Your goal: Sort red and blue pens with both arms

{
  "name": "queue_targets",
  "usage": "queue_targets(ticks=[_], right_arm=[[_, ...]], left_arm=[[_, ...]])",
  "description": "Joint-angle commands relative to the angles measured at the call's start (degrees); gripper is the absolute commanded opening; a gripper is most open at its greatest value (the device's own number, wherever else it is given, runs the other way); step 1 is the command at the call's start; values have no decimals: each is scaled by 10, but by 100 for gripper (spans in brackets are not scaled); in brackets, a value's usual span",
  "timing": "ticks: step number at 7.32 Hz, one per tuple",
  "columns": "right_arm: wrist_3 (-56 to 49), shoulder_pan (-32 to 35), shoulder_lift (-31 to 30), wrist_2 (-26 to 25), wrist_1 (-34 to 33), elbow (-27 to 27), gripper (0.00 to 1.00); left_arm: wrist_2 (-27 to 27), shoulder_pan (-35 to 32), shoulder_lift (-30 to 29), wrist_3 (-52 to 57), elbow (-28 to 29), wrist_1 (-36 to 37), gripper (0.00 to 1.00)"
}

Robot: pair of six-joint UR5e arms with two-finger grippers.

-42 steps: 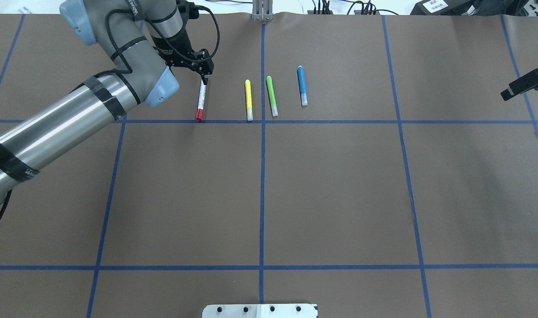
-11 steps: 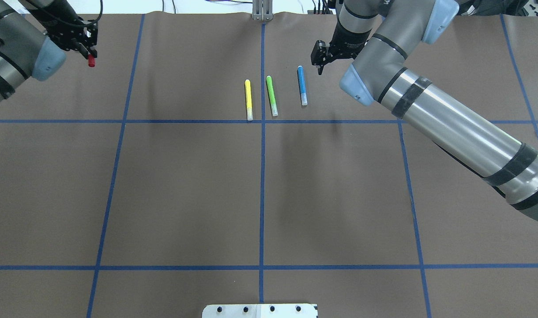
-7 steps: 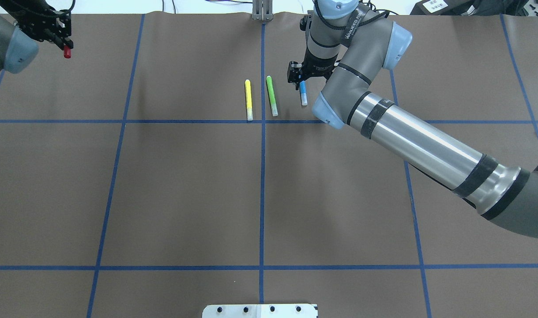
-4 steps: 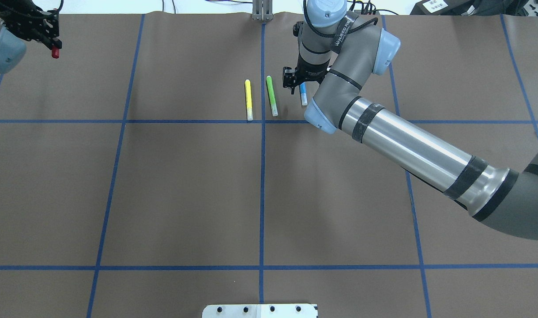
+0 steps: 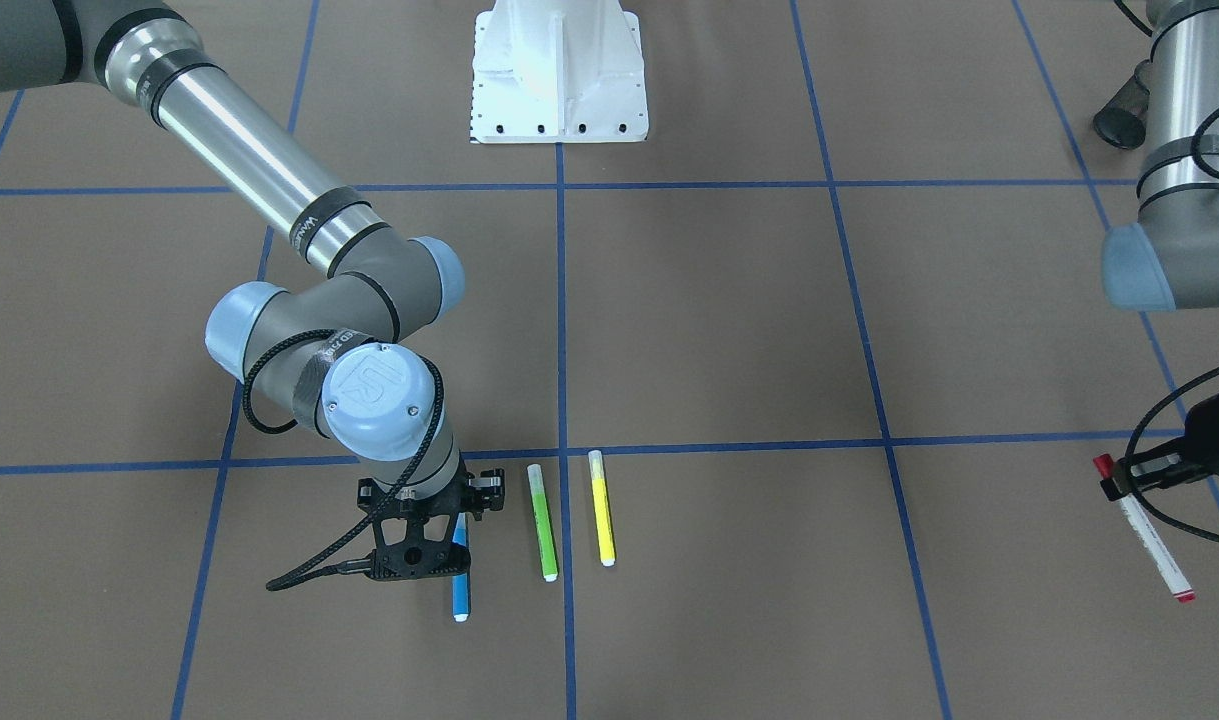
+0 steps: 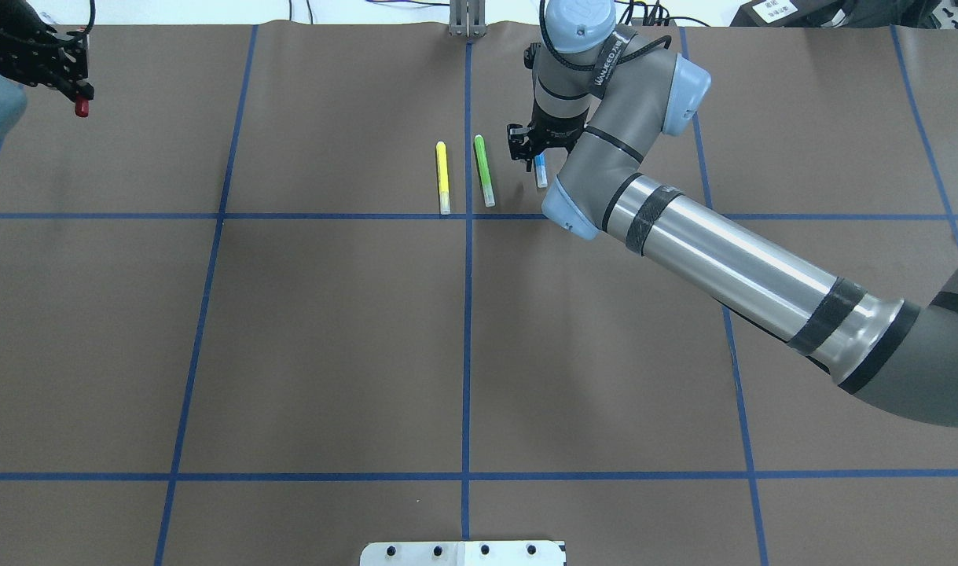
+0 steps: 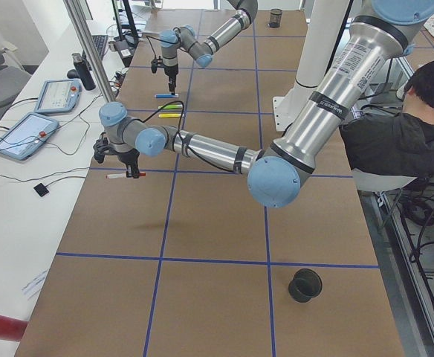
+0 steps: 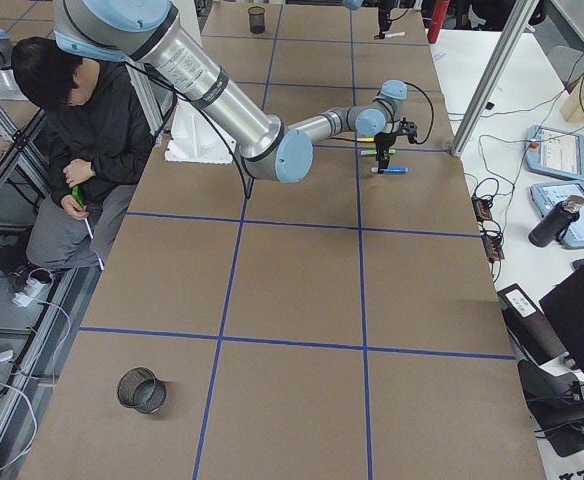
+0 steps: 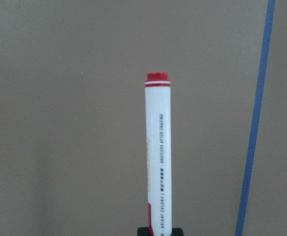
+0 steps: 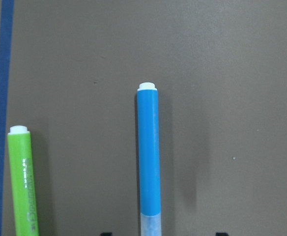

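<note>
The right claw (image 10: 163,233) stands wide open, its fingertips straddling the blue pen (image 10: 148,147) with a gap on each side. Whether they touch the tabletop (image 5: 729,320) is hard to tell. The blue pen lies flat, just beside the green marker (image 10: 23,182), with the yellow marker (image 5: 601,508) next along. Well apart, far to the robot's left, the left claw (image 9: 160,230) is clamped on the red pen (image 9: 158,147) near its capped end, holding it off the tabletop.
</note>
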Motion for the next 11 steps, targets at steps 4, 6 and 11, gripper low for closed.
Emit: queue_targets(ticks=[4, 6, 11], right_arm=[[-3, -9, -1, -16, 0, -8, 64], [-3, -16, -2, -19, 0, -15, 63], [-2, -17, -1, -22, 5, -17, 18]], left_arm=[[3, -12, 77, 59, -121, 117, 0], [3, -13, 94, 59, -137, 118, 0], [3, -23, 111, 83, -148, 118, 0]])
